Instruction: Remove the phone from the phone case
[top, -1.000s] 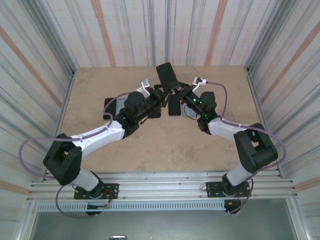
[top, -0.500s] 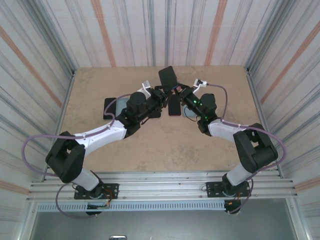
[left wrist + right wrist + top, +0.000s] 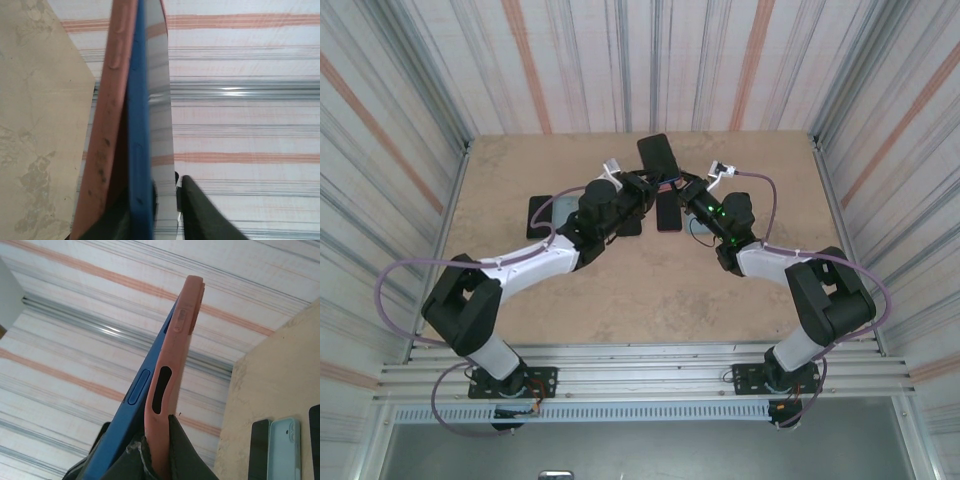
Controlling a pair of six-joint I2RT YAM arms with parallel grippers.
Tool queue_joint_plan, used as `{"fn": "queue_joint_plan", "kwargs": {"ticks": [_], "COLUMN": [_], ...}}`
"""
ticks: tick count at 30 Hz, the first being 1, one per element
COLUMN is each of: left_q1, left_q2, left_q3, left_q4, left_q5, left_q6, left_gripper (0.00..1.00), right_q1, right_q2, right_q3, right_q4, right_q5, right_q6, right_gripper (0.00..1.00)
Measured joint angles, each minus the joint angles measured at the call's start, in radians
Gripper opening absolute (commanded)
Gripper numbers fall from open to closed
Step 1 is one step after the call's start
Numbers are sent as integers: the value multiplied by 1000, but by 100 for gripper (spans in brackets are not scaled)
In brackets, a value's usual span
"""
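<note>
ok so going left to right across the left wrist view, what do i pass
table → phone case → phone → left gripper finger

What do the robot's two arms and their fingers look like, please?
The left arm and right arm have white links between bulky black joints, each with a loose lilac cable. Small green lights glow near the right wrist. The fingers are matte black.

phone (image 3: 140,150): blue, upright, edge-on | case (image 3: 106,125): salmon, partly peeled away
</note>
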Motion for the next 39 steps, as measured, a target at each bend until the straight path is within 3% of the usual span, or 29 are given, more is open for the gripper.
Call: {"fn": "queue_joint_plan", "kwargs": {"ticks": [8,18,26,32,39], "left_q1": [-3,-40,-58,-58,-58], "left_q2": [25,44,62,70,188], "left_q3": [36,105,164,170,195], "left_q4": [19,10,41,42,37], "left_q5": [22,59,126,147,167], "left_q6": [-1,-1,-5,-5,-5], "left_gripper": [4,1,0,1,0], "right_q1": [5,4,-2,-73,-220], "right_q2": [-26,-90,-97,-111,-273], "right_q3": [-7,-32,-65,-101,-100], "right_q4": [-22,-145,-285,-371,-583], "right_q5": [34,147,167,167,169], "right_q6": [-43,-172,-314,-362,-491], "right_gripper": [1,1,0,0,1]}}
